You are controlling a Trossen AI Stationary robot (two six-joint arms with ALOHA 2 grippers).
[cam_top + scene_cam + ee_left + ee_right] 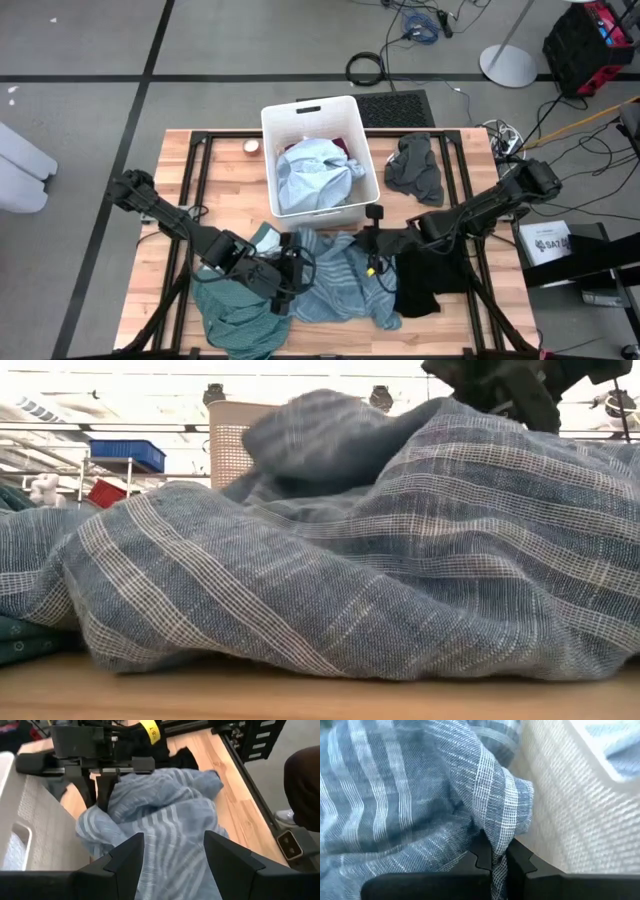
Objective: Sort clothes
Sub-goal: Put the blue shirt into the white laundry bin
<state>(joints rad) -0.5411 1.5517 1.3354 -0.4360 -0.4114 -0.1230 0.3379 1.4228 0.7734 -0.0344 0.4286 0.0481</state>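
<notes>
My right gripper (492,862) is pinched tight on a fold of the blue-grey striped shirt (340,285), the cloth caught between both fingers right beside the wall of the white bin (275,150); from the overhead camera that gripper (372,238) sits just in front of the bin's near edge, at the top of the shirt's heap. The shirt spreads away from my fingers toward the front edge of the table (215,165), its long axis running roughly side to side, between the teal green garment (235,315) on the left and the black garment (425,280) on the right; so the bin lies directly behind the grip, very close, and I judge a lift must clear its rim first. My left gripper (290,270) has its fingers apart, holding nothing, hovering at the shirt's left end; it is near too, but the right already has the cloth. A light blue piece (315,175) fills the bin; a dark grey garment (415,165) lies to the bin's right.
</notes>
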